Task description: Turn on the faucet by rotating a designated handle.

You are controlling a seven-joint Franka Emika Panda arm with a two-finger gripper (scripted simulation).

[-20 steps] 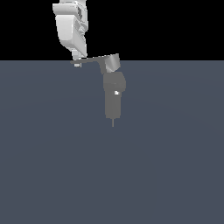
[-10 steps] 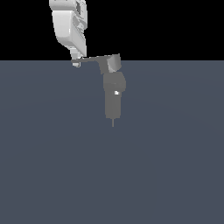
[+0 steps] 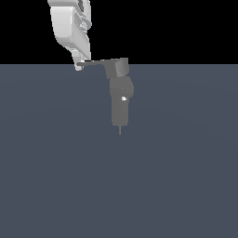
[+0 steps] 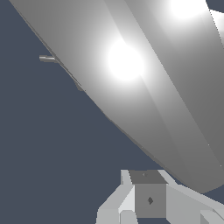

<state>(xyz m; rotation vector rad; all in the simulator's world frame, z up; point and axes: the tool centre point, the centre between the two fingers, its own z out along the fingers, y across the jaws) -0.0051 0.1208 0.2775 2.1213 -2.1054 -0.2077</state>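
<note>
Near the upper middle of the exterior view I see the faucet [image 3: 121,106] standing upright on the dark grey counter [image 3: 176,176], its blocky head carrying the handle [image 3: 95,62], which runs toward the exterior view's left to a tapered point. At that point sits my white tool [image 3: 79,66], coming down from above and touching or just beside the tip. From neither view can I tell how far its fingers are parted or whether they grip the lever; the wrist view is mostly filled by a bright grey surface.
</note>
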